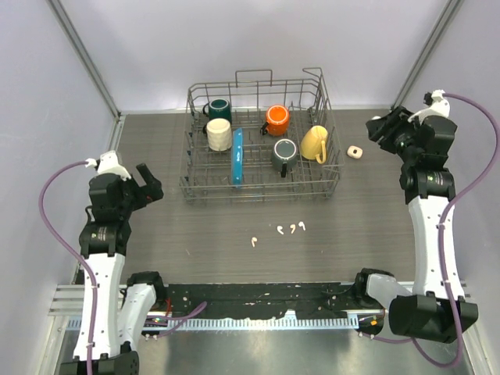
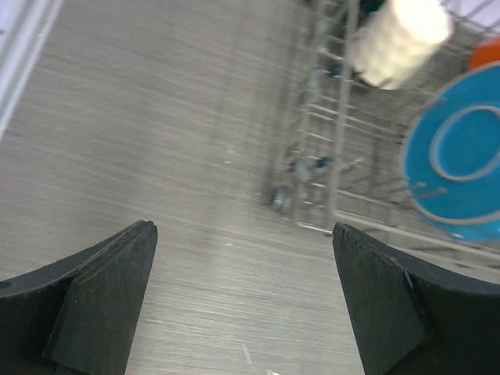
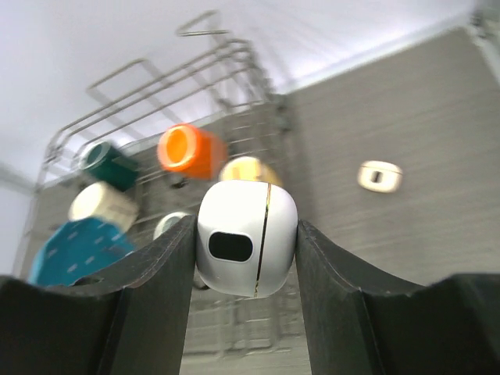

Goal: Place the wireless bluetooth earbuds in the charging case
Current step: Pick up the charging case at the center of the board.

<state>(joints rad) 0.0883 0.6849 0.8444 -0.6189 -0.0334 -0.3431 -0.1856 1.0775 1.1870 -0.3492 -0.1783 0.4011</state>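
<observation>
Several tiny white earbuds lie on the table in front of the rack, three close together and one apart to the left. My right gripper is raised at the far right. In the right wrist view it is shut on a closed white charging case with a dark oval mark. A second small white case lies on the table right of the rack and also shows in the right wrist view. My left gripper is open and empty at the left, above bare table.
A wire dish rack stands at the back centre. It holds a teal mug, a cream mug, an orange mug, a yellow mug, a grey mug and a blue plate. Side walls stand left and right.
</observation>
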